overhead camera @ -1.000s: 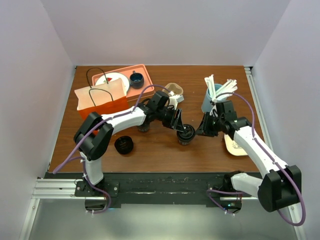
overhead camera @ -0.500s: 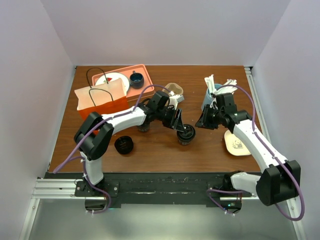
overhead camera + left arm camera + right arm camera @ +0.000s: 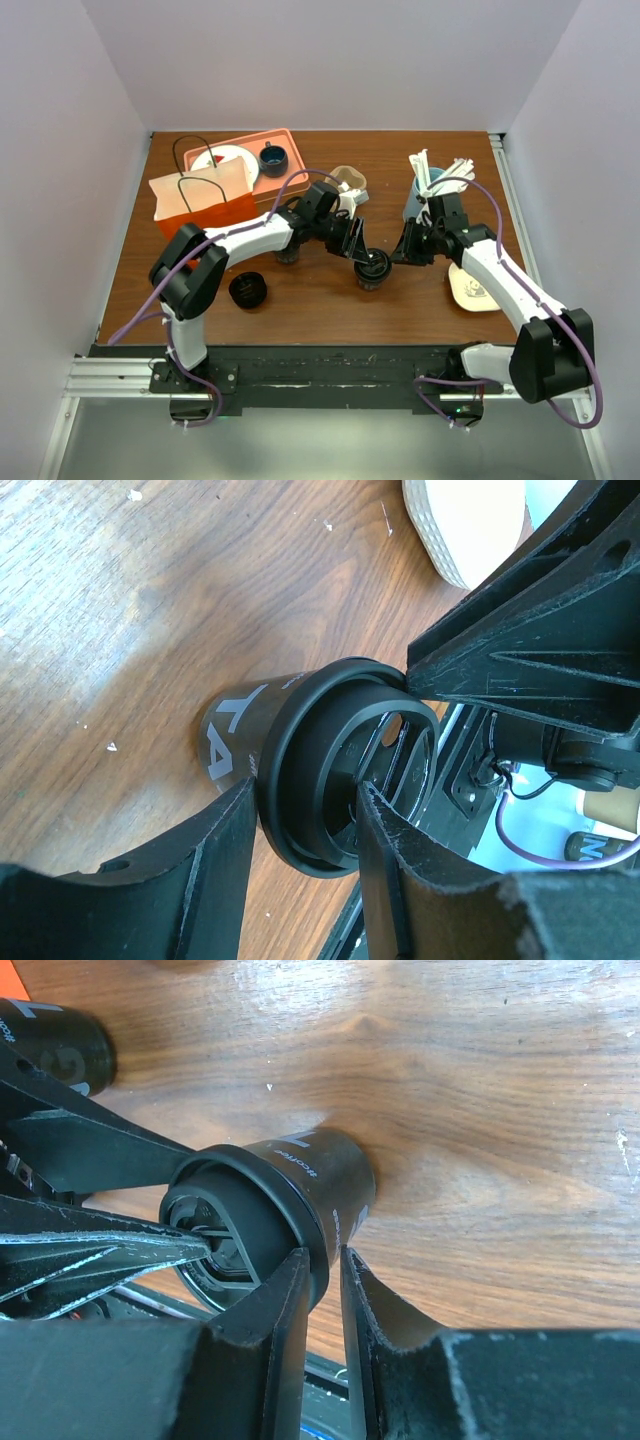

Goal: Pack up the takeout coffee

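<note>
Wooden worktop (image 3: 320, 305). Far left: orange paper bag (image 3: 200, 200), upright, dark loop handles. Behind it, touching: orange tray (image 3: 288, 137) carrying a white plate (image 3: 228, 160) and a small dark cup with blue inside (image 3: 273, 158). Mid-back: kraft-brown cup (image 3: 349, 180). Right back: pale blue cup (image 3: 412, 208) holding white sticks (image 3: 440, 175). Right front: cream disc (image 3: 472, 288). Near left: low black round piece (image 3: 248, 291); lidless dark cup (image 3: 288, 256) just beyond it, part hidden.

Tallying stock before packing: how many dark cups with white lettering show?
2: the lidded takeout coffee mid-table, and a second cup to its left, partly hidden. More may be hidden.
</note>
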You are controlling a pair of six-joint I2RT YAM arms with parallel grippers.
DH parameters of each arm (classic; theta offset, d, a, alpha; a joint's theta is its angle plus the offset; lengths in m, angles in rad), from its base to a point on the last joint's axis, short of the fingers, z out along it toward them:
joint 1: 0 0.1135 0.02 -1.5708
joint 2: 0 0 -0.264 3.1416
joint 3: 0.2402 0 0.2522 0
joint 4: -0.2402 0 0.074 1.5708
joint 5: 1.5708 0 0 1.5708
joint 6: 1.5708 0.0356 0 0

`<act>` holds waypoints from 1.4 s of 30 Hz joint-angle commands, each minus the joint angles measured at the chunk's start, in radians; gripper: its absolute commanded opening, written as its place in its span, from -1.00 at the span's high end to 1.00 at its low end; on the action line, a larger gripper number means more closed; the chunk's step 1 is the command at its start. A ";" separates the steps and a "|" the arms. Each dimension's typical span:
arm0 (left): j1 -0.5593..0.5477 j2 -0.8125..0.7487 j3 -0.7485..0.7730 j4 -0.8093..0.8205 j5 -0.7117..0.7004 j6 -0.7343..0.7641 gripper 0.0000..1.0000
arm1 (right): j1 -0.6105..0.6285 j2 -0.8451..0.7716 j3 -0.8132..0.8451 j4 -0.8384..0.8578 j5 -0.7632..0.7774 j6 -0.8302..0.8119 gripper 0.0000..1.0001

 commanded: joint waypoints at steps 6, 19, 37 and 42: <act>-0.010 0.090 -0.057 -0.136 -0.141 0.064 0.13 | -0.002 0.027 -0.070 0.004 0.086 -0.006 0.60; -0.013 0.101 -0.112 -0.123 -0.204 0.039 0.14 | -0.001 0.002 -0.136 0.013 0.104 0.042 0.60; -0.015 0.111 -0.122 -0.108 -0.141 0.159 0.16 | -0.054 0.042 0.122 -0.037 -0.123 -0.153 0.46; -0.013 0.130 -0.112 -0.111 -0.139 0.165 0.17 | -0.071 0.057 0.088 -0.016 -0.212 -0.185 0.45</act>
